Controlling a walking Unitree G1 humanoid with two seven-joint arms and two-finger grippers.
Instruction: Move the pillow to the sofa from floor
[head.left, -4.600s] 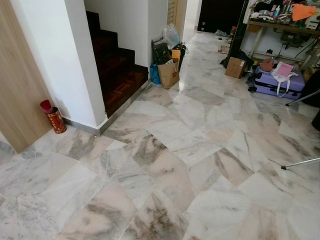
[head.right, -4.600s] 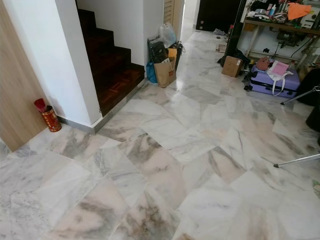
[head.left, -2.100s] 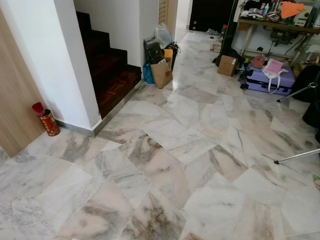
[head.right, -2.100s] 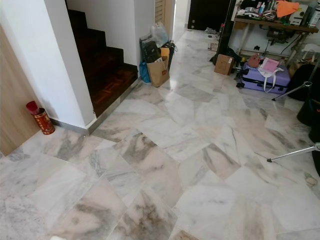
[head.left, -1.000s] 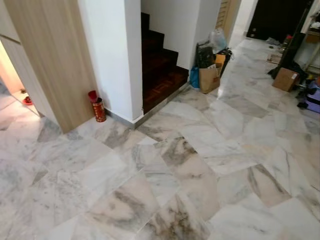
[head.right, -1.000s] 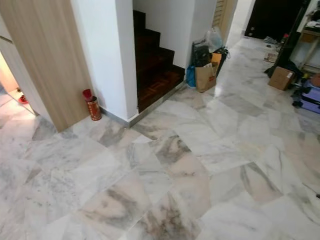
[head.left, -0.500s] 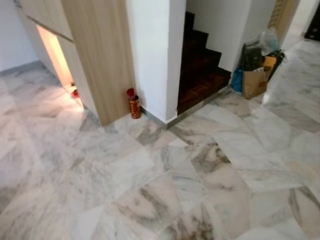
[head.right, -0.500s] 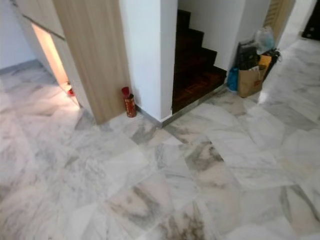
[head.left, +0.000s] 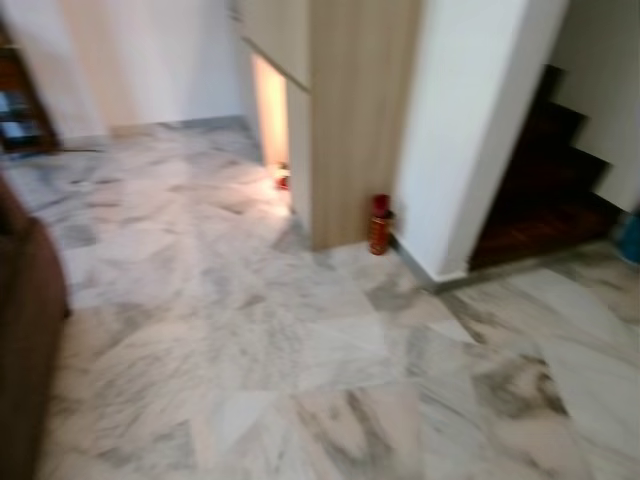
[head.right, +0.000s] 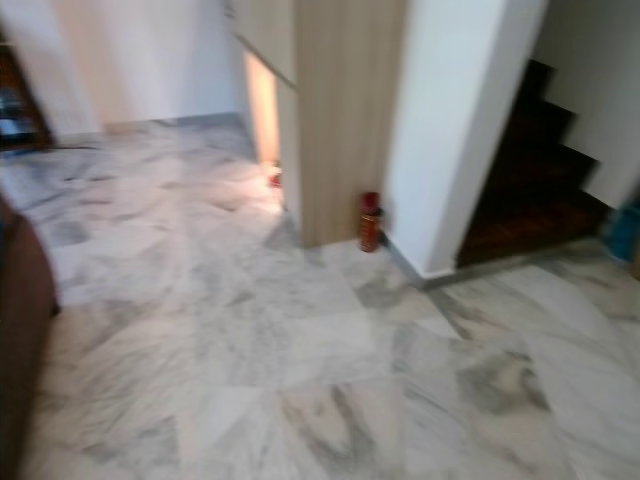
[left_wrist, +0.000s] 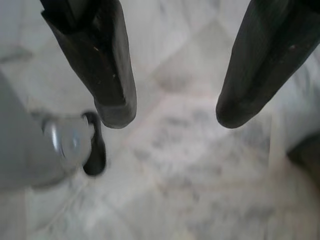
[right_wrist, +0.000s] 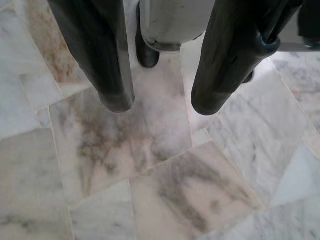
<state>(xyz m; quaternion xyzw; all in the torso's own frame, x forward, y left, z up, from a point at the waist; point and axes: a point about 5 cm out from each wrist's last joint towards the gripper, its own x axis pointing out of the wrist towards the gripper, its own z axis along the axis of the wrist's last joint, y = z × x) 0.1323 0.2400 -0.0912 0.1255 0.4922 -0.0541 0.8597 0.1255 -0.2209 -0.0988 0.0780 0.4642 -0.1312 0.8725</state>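
The head camera has swung to the robot's left since the earlier pictures: the paper bags, the cardboard box and the purple suitcase have left the picture, and the dark wooden stairs (head.left: 560, 190), once near the middle, now sit at the right edge. The shift is the camera's, not the things'. The picture is also blurred now.

The marble floor (head.left: 260, 340) spreads across most of the head views, pale grey and pink slabs with darker veining, laid in irregular angled pieces with a slight sheen. One light wood-grain panel (head.left: 355, 110) stands upright beside one white pillar (head.left: 470, 120). One small red cylindrical can (head.left: 380, 225) stands on the floor at the foot of the panel, just beside the pillar's base. Behind the panel a warm-lit opening (head.left: 270, 115) glows, with a small red thing on the floor at its foot, too blurred to identify. At the left edge is one dark brown bulk (head.left: 25, 340), rounded at the top; it is part of the sofa.

No pillow can be made out in any picture.

The left claw (left_wrist: 172, 112) hangs above the marble, its two black fingers spread apart and gripping nothing. The right claw (right_wrist: 160, 105) also points down at the veined slabs, released, nothing between its two fingers
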